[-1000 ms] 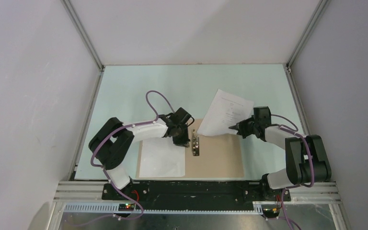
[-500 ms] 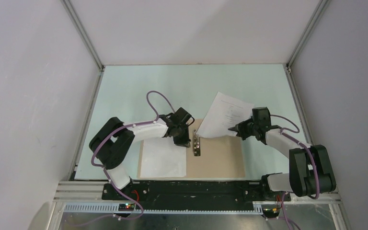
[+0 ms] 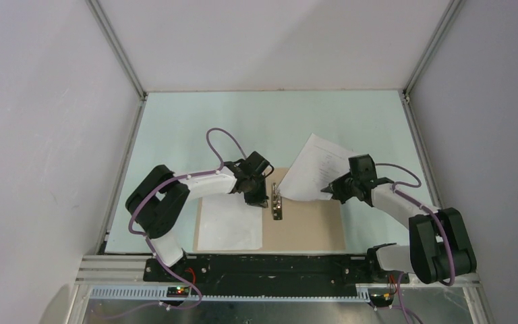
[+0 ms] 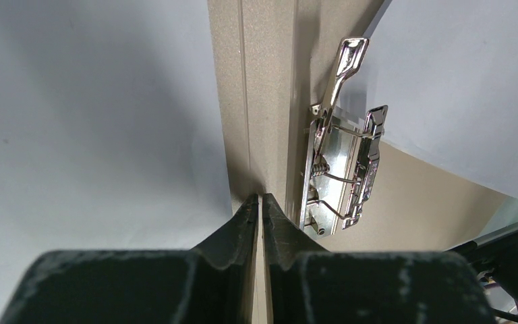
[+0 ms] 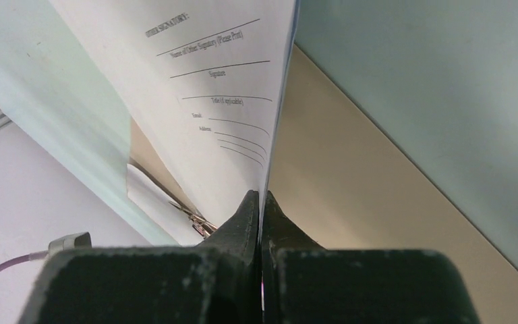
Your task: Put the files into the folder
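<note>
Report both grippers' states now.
Left gripper: closed, pinching the folder at its spine.
Right gripper: closed on the printed sheet.

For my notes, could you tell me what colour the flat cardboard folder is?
The flat cardboard folder is tan-brown; top external view.

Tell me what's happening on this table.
Filing is under way. The left gripper is pinched shut on the spine fold of the open folder, beside its metal clip. The right gripper holds the printed sheet by one edge, raised and tilted over the folder's right half. The blank sheet lies flat on the left half.
</note>
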### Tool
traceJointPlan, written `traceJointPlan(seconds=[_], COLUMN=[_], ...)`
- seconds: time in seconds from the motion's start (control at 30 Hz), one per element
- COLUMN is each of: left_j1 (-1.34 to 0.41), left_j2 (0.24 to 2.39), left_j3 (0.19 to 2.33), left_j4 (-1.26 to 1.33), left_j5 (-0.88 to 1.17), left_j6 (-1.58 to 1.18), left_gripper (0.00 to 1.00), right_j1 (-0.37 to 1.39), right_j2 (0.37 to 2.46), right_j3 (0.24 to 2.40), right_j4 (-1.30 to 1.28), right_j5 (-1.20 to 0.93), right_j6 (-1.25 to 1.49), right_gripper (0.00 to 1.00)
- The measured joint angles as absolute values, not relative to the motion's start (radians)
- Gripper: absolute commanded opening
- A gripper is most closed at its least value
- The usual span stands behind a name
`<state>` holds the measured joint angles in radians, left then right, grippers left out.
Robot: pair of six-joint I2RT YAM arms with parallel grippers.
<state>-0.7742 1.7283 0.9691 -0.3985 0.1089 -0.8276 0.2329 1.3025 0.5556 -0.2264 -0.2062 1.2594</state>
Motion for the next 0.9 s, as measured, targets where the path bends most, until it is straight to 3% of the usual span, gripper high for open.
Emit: traceJointPlan(seconds=[0.4,0.9], left_j1=[-0.774,-0.774], left_j2=[1.728,1.729], left_j3=[0.969,0.969], left_j4=[-0.398,-0.398], left_j5=[0.109,0.110], left_j6=[-0.827,-0.822], left_gripper=[0.12,0.12], right_j1=[0.250,0.397], right_j2=[1.255,1.208], right_j3=[0.555,0.580], right_j4=[-0.299,-0.468], right_j5=[-0.170,-0.097], right_j6=[1.083,0.844], right_gripper=[0.00,0.00])
